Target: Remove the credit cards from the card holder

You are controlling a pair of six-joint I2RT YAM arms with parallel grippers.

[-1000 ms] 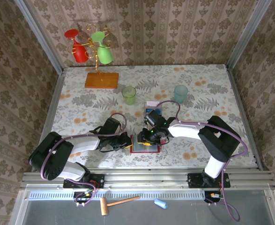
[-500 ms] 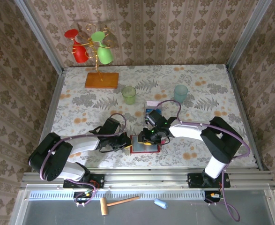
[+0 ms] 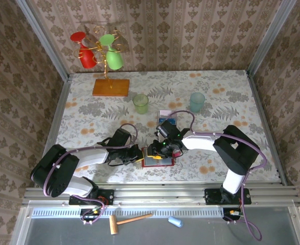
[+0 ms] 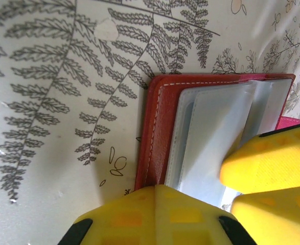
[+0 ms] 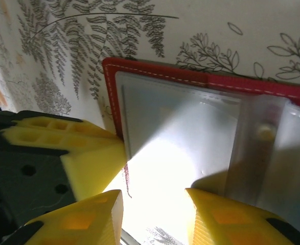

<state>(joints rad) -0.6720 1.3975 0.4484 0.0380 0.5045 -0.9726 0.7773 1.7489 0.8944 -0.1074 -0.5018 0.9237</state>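
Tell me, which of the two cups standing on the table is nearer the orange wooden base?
The light green cup, left of the teal cup; it stands close by the orange base, while the teal one is farther right.

Bright, even light from above keeps the overhead view sharp, with faint soft shadows on the floral-patterned table (image 3: 88, 109). In the right wrist view, white glare burns out the clear pockets of the small flat red card holder (image 5: 155, 72). The right gripper (image 5: 152, 200) blurs at its yellow jaws, close to the lens.
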